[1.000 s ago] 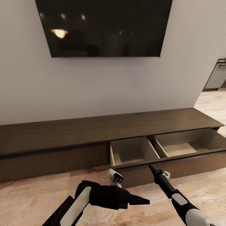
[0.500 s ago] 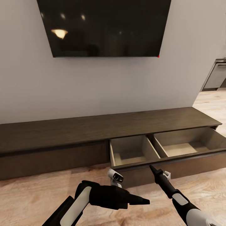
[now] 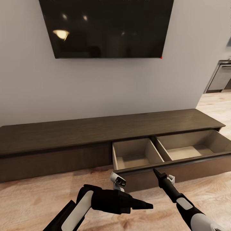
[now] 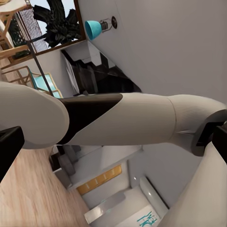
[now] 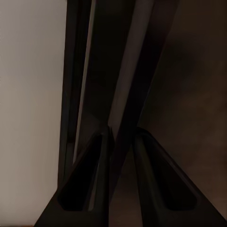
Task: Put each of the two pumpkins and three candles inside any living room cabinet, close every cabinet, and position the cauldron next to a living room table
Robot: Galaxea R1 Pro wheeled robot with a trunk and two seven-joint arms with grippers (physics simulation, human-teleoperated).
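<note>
The right end effector (image 3: 156, 172), its fingers narrowly parted and empty, points at the front panel of the open drawer (image 3: 166, 153); the left end effector (image 3: 146, 205) hovers lower, nothing in it, but whether it is open I cannot tell. The cabinet (image 3: 64, 136) is rigid wood with handleless fronts, so I judge a flat push on the panel shuts it. Both beige compartments lie bare. Beyond: plank floor (image 3: 29, 202), pale wall, black television (image 3: 107, 29).

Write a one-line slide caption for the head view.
Right gripper poised at the front of the cabinet's open, empty drawer below the wall television.
</note>
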